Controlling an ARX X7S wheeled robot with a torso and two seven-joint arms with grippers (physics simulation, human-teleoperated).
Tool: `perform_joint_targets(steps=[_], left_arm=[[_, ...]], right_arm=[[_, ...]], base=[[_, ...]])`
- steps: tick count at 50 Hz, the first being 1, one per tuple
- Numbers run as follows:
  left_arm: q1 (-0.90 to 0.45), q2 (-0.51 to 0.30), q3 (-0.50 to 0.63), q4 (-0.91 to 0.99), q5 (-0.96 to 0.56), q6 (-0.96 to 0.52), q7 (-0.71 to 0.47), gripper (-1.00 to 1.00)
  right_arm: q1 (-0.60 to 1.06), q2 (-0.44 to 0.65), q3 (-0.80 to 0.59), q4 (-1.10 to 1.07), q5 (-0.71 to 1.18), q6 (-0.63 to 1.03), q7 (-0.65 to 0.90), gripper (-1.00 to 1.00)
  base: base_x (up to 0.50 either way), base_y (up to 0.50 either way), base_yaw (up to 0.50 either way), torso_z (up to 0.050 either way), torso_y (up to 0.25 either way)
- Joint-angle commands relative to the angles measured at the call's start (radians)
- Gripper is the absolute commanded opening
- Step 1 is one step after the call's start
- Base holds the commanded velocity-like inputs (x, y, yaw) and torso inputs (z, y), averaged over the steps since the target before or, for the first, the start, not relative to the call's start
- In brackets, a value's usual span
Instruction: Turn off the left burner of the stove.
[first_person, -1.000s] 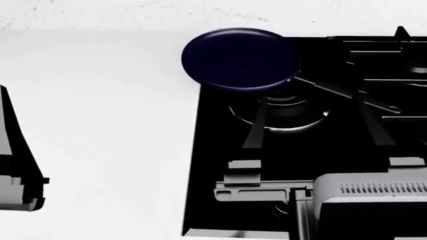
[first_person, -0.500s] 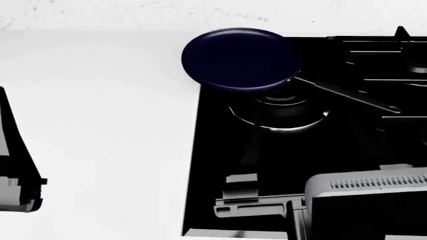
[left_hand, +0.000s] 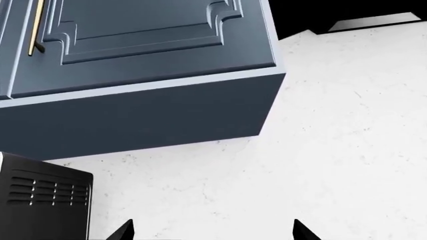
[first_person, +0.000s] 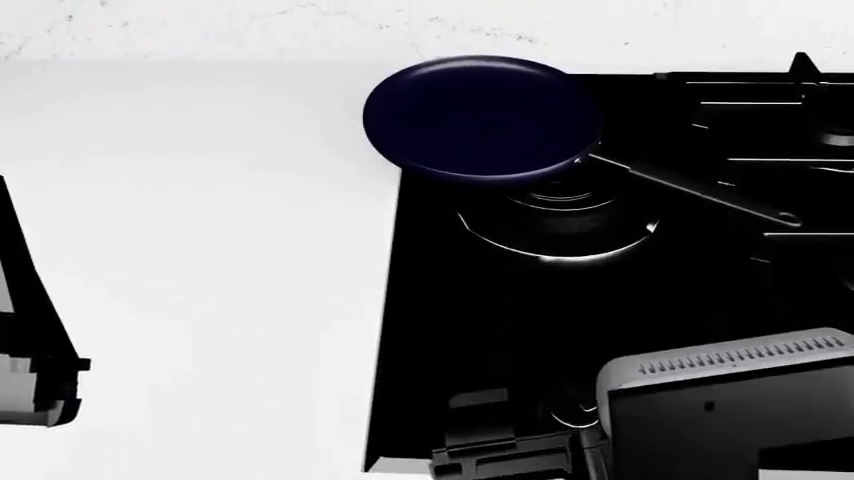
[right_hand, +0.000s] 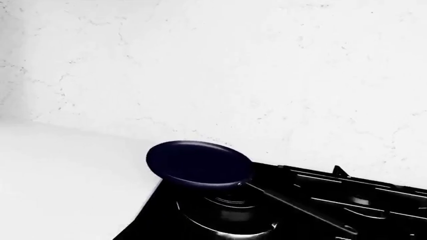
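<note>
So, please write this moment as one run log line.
right gripper: above stove front edge | wide round black left burner: under dark blue pan | left gripper: idle

Right arm (first_person: 727, 405): grey boxy housing, ribbed vent slots; left arm (first_person: 34, 370) black.

No readable text anywhere.
Nothing legible on the stove (first_person: 441, 330), the dark blue pan (first_person: 481, 115), the cabinet door (left_hand: 133, 45) or the vented arm housings: no labels, brands, numbers.

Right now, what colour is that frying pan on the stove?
Dark navy blue frying pan, clearest in the head view.
</note>
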Motion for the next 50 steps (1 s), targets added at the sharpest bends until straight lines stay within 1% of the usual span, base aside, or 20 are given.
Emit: perform_joint_targets(steps=[1,8,11,17,28,34,40,44,50], left_arm=[[0.000,-0.002,0.003,-0.006,0.000,0.004,-0.003,1.00],[0.001,-0.005,0.005,-0.008,0.000,0.008,-0.004,1.00],[0.001,-0.006,0.003,-0.006,-0.002,0.007,-0.004,1.00],[0.001,-0.008,0.005,-0.007,-0.004,0.007,-0.005,1.00],[0.004,-0.011,0.002,0.003,-0.009,0.003,-0.010,1.00],[-0.001,-0.011,0.001,0.002,-0.013,0.000,-0.013,1.00],[-0.002,-0.011,0.000,0.001,-0.016,0.001,-0.015,1.00],[-0.004,-0.011,0.002,-0.006,-0.016,0.004,-0.015,1.00],[0.000,-0.013,0.001,-0.011,-0.018,0.011,-0.015,1.00]], right_arm=[[0.026,-0.001,0.032,0.006,0.089,0.043,0.017,1.00],[0.024,-0.032,0.066,0.083,0.158,0.018,-0.022,1.00],[0.023,-0.031,0.063,0.118,0.146,0.000,-0.037,1.00],[0.042,-0.029,0.069,0.183,0.188,0.030,-0.041,1.00],[0.080,-0.004,0.031,0.207,0.201,0.097,-0.010,1.00],[0.115,0.006,-0.016,0.232,0.189,0.118,0.000,1.00],[0.133,0.000,-0.010,0.249,0.218,0.143,0.011,1.00],[0.126,0.000,-0.027,0.274,0.199,0.119,-0.005,1.00],[0.118,0.005,-0.005,0.291,0.225,0.122,-0.009,1.00]], base=[[0.00,0.00,0.00,0.000,0.000],[0.00,0.00,0.00,0.000,0.000],[0.00,0.00,0.00,0.000,0.000],[0.00,0.00,0.00,0.000,0.000],[0.00,0.00,0.00,0.000,0.000],[0.00,0.00,0.00,0.000,0.000],[0.00,0.00,0.00,0.000,0.000],[0.00,0.00,0.00,0.000,0.000],[0.00,0.00,0.00,0.000,0.000]])
